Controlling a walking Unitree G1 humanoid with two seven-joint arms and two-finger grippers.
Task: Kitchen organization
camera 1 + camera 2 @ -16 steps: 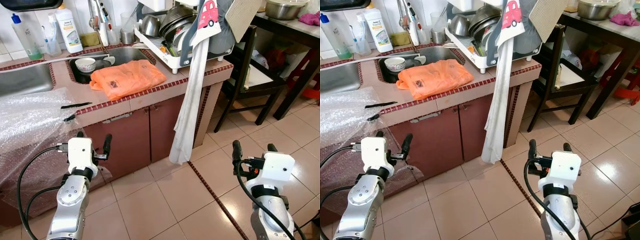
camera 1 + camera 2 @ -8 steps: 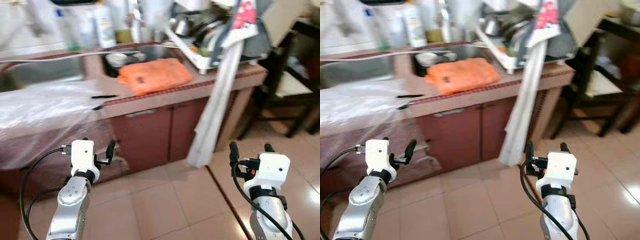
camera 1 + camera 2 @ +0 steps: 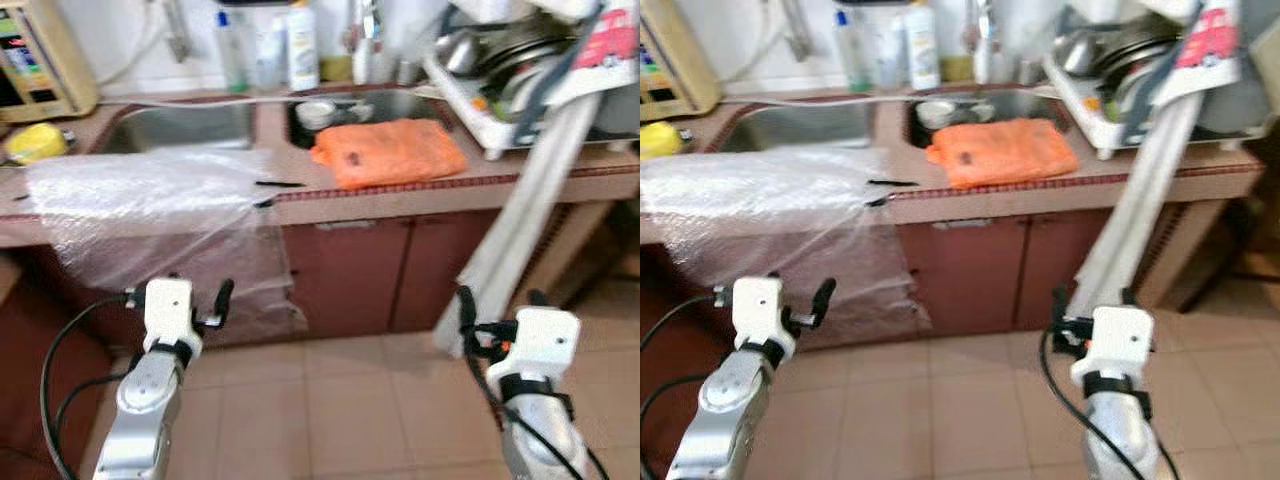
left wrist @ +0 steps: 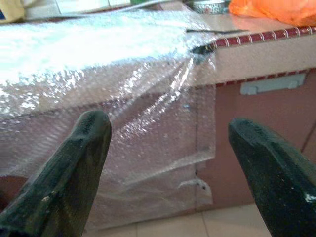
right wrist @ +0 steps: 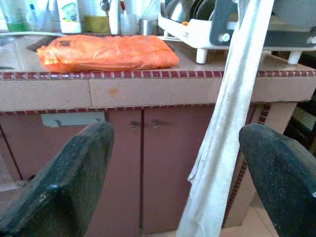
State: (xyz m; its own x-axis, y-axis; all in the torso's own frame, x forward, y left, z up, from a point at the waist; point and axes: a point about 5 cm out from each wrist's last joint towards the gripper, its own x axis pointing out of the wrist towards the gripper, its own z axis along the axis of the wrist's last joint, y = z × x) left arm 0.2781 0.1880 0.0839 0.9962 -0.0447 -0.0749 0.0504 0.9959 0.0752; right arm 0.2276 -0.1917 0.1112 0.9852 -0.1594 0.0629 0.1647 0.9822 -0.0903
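An orange plastic bag point(image 3: 388, 152) lies on the tiled counter point(image 3: 460, 185) in front of the right sink, where a small bowl point(image 3: 316, 112) sits. A sheet of bubble wrap point(image 3: 150, 200) covers the counter's left part and hangs down over the cabinet front. Both arms are held low before the cabinets, above the floor. My left gripper point(image 3: 195, 298) is open and faces the hanging bubble wrap point(image 4: 123, 113). My right gripper point(image 3: 500, 300) is open and faces the cabinet doors point(image 5: 143, 168) below the orange bag point(image 5: 108, 52). Neither holds anything.
A dish rack point(image 3: 520, 90) full of dishes stands at the counter's right end, with a long white towel point(image 3: 530, 210) hanging from it to near the floor. Bottles point(image 3: 300, 45) line the back wall. A second sink point(image 3: 180, 128), a yellow item point(image 3: 35, 143) and a beige appliance point(image 3: 35, 60) are at the left.
The camera has swung to the left, so the whole scene has shifted right and the left sink and appliance came into view. Both grippers have moved sideways and turned, still open.
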